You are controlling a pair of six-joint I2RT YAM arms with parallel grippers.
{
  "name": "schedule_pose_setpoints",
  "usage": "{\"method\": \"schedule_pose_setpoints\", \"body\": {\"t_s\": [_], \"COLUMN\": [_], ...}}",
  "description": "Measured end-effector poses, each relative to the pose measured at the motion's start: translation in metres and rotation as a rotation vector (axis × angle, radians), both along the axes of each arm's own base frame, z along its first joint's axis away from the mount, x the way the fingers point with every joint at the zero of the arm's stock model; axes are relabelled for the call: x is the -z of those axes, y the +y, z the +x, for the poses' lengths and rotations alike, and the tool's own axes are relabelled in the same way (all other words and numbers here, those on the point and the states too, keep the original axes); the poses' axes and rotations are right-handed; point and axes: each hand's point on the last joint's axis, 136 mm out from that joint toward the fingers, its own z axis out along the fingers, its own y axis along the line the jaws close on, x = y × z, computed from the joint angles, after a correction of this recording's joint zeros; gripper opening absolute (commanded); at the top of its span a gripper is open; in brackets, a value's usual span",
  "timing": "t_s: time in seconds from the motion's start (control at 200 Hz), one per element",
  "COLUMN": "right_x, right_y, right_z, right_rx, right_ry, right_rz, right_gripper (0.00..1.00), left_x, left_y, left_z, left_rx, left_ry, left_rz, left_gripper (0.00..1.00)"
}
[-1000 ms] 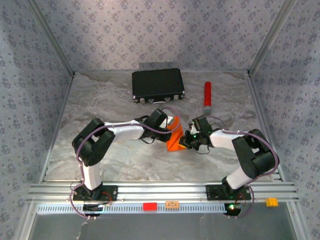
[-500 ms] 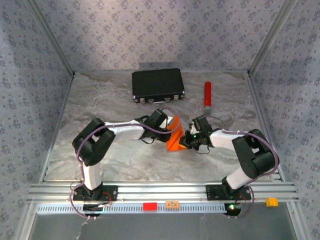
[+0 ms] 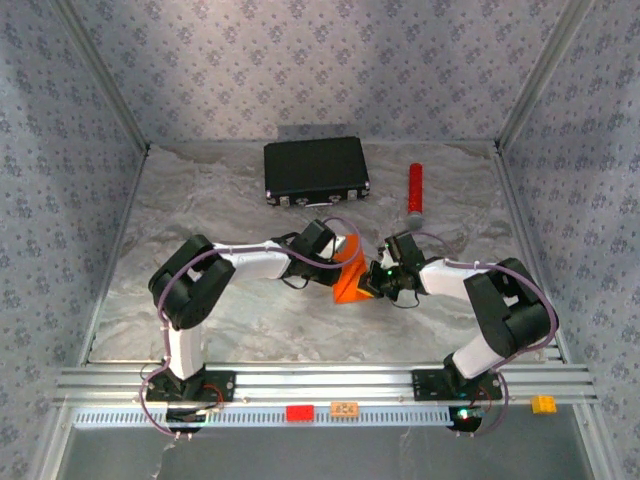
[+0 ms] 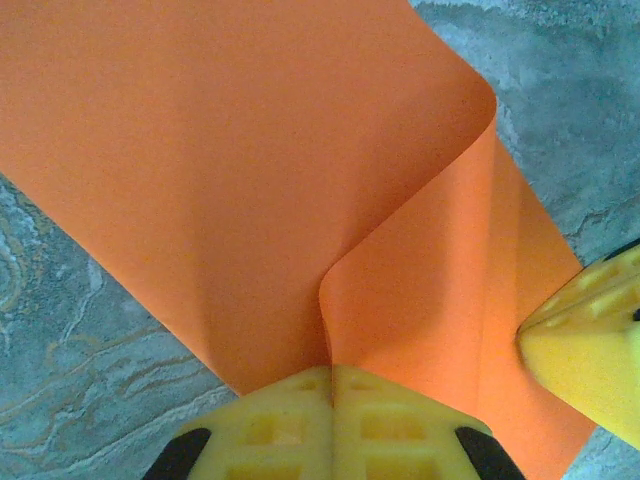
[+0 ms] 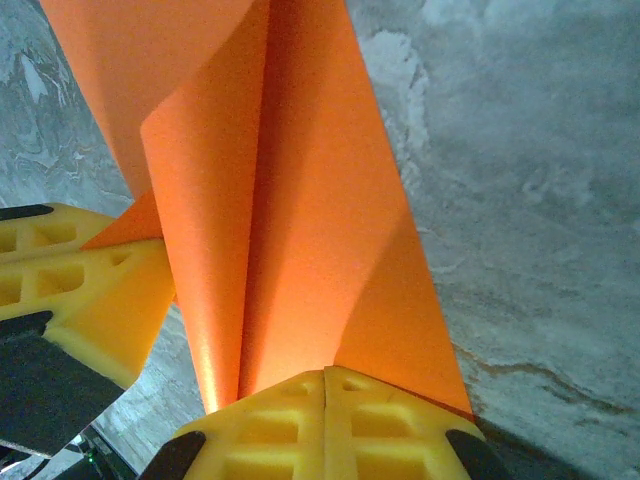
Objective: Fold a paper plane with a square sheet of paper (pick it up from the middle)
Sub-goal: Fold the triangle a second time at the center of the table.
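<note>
**At mid-surface, both jaws pinch one orange sheet**

Along the near edge, a metal rail (image 3: 320, 380) carries the two arm bases. A red block (image 3: 299, 412), an orange block (image 3: 345, 408) and a yellow block (image 3: 543, 404) sit just in front of it. Beyond the rail, the left arm (image 3: 250, 262) and right arm (image 3: 460, 272) reach inward over the marbled grey surface (image 3: 200, 210) and meet near its middle.

Between them hangs the square sheet of paper (image 3: 349, 280), bright orange and bent into a loose curl rather than lying flat. In the left wrist view, the left jaws are pressed together on the sheet's edge, where it folds into a soft ridge. A yellow finger (image 4: 590, 350) of the right arm touches the paper at the right. In the right wrist view, the right jaws pinch another edge, with a crease running up from them. Whether the sheet touches the surface I cannot tell.

Farther back lies a black case (image 3: 316, 170), with a red cylinder (image 3: 415, 188) well apart to its right.
</note>
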Motion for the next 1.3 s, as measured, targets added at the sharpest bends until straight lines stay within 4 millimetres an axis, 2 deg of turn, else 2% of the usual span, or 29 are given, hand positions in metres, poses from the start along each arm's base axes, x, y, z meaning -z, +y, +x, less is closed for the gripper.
{"method": "schedule_pose_setpoints", "body": {"t_s": [1.299], "right_x": [-0.0011], "right_y": [-0.0020], "right_z": [0.0022], "right_rx": [0.009], "right_ry": [-0.001], "right_rz": [0.005], "right_gripper": [0.08], "left_x": [0.0018], "left_y": [-0.0017], "left_z": [-0.0002], "left_rx": [0.004], "left_ry": [0.004], "left_rz": [-0.006], "left_gripper": [0.01]}}
